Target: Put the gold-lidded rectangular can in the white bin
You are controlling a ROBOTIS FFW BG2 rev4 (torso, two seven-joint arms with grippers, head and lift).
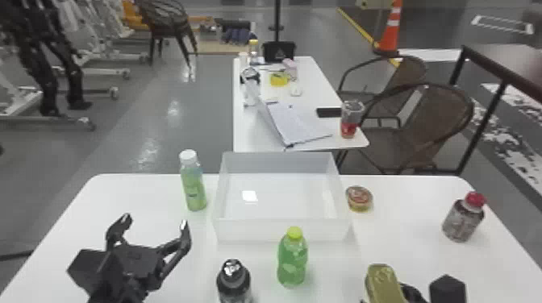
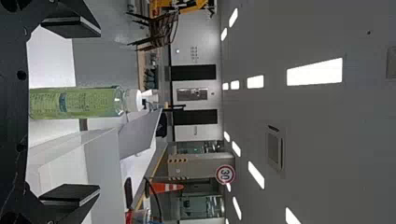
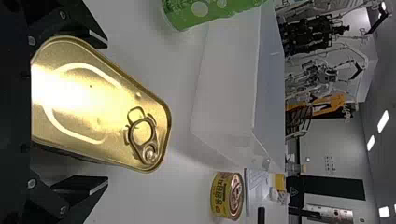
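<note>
White table [image 1: 403, 250], grey hall floor [image 1: 209, 84]: three chairs [image 1: 419, 125], one traffic cone [image 1: 390, 34]; four bottles [image 1: 292, 262], one round can [image 1: 359, 199], one white bin [image 1: 282, 229]. Left gripper [image 1: 155, 221], open. One gold-lidded rectangular can [image 1: 381, 280], at the right gripper [image 1: 413, 293] (whether gripped cannot be told), off the bin's near-right corner.

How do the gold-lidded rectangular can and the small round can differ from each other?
The rectangular can is long with rounded corners; the round can is squat and circular. The rectangular can's lid is plain gold, the round can's top reddish. The rectangular can is between the right gripper's jaws; the round can sits beside the bin.
</note>
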